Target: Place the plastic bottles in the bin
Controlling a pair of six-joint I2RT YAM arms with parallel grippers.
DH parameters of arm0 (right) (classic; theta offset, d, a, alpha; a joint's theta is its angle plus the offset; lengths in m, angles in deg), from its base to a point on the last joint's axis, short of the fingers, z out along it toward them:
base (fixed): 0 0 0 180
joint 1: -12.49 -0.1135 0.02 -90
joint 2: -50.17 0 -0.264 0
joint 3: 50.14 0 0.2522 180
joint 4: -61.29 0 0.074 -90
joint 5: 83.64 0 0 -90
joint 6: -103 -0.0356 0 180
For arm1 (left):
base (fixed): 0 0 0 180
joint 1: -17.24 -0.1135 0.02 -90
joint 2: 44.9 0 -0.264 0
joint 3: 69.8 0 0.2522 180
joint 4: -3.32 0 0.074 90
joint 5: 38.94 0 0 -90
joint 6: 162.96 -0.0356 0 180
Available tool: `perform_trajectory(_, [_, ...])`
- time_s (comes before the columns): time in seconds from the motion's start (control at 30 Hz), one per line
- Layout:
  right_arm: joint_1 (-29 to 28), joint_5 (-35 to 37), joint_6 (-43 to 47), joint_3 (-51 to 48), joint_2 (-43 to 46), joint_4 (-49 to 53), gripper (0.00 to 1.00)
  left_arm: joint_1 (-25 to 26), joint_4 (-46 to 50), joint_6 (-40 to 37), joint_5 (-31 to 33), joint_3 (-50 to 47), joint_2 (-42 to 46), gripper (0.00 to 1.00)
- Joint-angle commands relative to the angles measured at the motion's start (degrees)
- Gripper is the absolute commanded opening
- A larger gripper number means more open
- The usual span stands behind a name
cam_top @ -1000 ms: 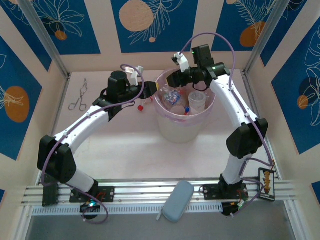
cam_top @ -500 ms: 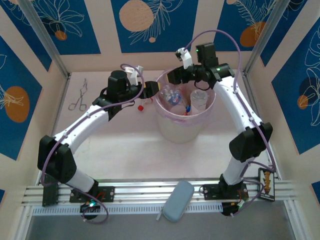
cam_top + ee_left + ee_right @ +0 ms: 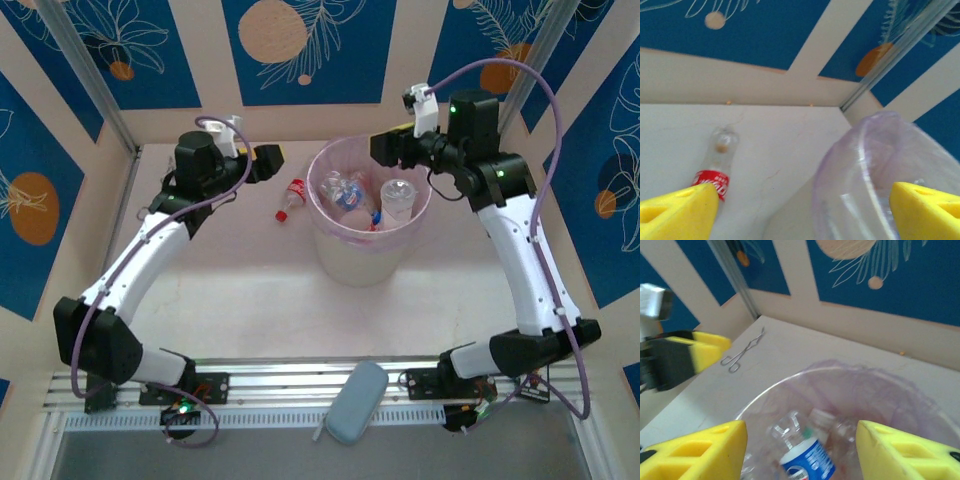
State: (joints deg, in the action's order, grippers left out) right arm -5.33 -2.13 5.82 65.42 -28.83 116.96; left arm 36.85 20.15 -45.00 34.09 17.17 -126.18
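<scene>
Jaws on my left gripper (image 3: 268, 160) stand wide apart, and I see nothing between them. A red-labelled bottle (image 3: 715, 175) lies on the table (image 3: 240, 290) just ahead of its left finger, with the bin (image 3: 362, 258) close on its right. My right gripper (image 3: 800, 435) hangs partly spread and empty over the bin's rim, the other bottles (image 3: 350, 190) heaped directly beneath it.

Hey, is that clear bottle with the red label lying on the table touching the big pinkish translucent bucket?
Apart. The left wrist view shows bare white table between the clear red-labelled bottle and the translucent pinkish bucket.
</scene>
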Motion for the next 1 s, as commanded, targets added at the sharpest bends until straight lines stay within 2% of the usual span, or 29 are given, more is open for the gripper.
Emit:
perform_trajectory(0.0, [-3.6, 1.4, -2.0, -2.7, 1.8, 1.6, 0.61, 0.2, 1.8, -1.1, 2.1, -2.7, -5.6, 0.89])
perform_trajectory(0.17, [-9.1, 4.4, -0.8, -4.9, 0.9, 2.3, 0.61, 0.2, -0.2, -1.7, 6.1, -2.2, -13.2, 0.91])
perform_trajectory(0.37, [-9.2, 7.3, -2.0, -14.3, 3.1, -0.5, 0.61, 0.5, -1.9, -4.1, 3.1, 0.2, -21.6, 0.93])
perform_trajectory(0.6, [-8.7, 6.2, -4.1, -20.9, 5.4, -3.5, 0.61, 1.5, 2.4, -9.1, 5.5, 5.6, -29.9, 0.94])
perform_trajectory(0.97, [-6.3, 4.1, -2.5, -11.8, 7.4, -1.9, 0.63, 2.9, 4.3, -12.7, 7.2, 10.5, -37.1, 0.96])
